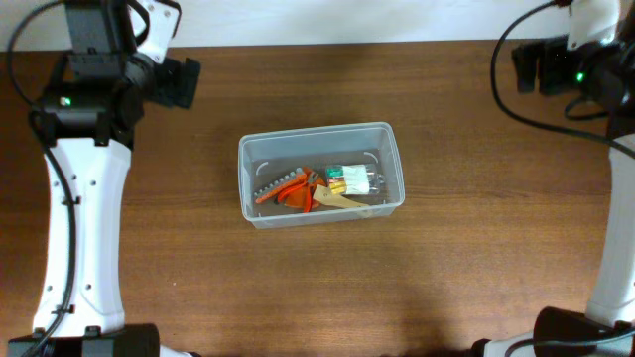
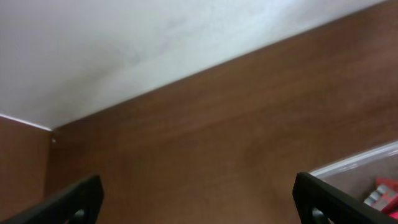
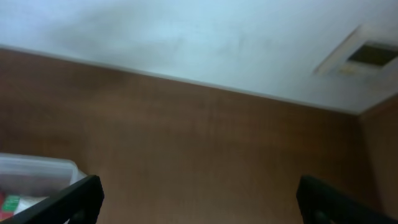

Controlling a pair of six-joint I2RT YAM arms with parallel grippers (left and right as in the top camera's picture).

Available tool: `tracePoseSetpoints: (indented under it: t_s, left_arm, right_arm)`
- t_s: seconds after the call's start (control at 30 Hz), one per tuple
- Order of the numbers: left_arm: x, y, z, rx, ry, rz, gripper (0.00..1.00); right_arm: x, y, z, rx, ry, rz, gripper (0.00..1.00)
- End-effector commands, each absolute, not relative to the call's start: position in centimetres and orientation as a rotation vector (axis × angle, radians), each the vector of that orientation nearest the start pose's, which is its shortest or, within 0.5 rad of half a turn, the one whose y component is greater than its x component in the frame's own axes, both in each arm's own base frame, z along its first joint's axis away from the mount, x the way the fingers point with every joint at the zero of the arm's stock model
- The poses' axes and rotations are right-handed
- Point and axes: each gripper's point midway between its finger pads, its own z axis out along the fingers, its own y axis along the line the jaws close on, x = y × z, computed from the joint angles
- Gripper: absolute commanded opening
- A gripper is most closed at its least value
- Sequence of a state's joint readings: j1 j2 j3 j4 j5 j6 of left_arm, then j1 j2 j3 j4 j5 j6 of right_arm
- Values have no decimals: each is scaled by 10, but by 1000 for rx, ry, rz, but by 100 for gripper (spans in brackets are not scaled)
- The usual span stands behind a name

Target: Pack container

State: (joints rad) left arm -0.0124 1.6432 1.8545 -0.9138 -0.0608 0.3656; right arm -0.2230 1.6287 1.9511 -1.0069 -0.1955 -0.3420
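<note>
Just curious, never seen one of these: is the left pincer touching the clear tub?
Apart. The overhead view shows bare table between the left pincer and the container.

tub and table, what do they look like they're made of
Tub: probably clear plastic, fairly glossy. Its contents and the brown surface show through the walls, and the thin rim has moulded, rounded corners.
Table: wood or a wood-look laminate, I cannot tell which. It is reddish-brown with faint grain streaks and a smooth, low-sheen finish.
</note>
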Motion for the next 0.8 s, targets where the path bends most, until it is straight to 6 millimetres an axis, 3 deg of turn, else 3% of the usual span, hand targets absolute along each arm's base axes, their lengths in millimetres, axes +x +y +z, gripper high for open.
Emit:
tracePoseSetpoints:
  t_s: [0.0,0.13,0.3,0.53,0.63,0.77]
  left_arm:
    - [431,12,310,369,2279,270,99]
    - [406,11,279,373,2287,264,99]
    - [361,11,252,325,2251,250,99]
    - [301,11,244,275,2090,255,99]
    - [287,11,246,217,2011,235,99]
    - [271,11,244,189,1954,226,99]
  right_arm:
    - [411,-67,361,-268,2212,-148,99]
    - [394,-63,339,-268,2217,-145,99]
    - [369,-55,310,-272,2189,-152,99]
    - [318,-32,285,-306,2046,-180,99]
    - [296,-19,277,-332,1973,-183,99]
    - [264,-2,252,-372,1957,-155,99]
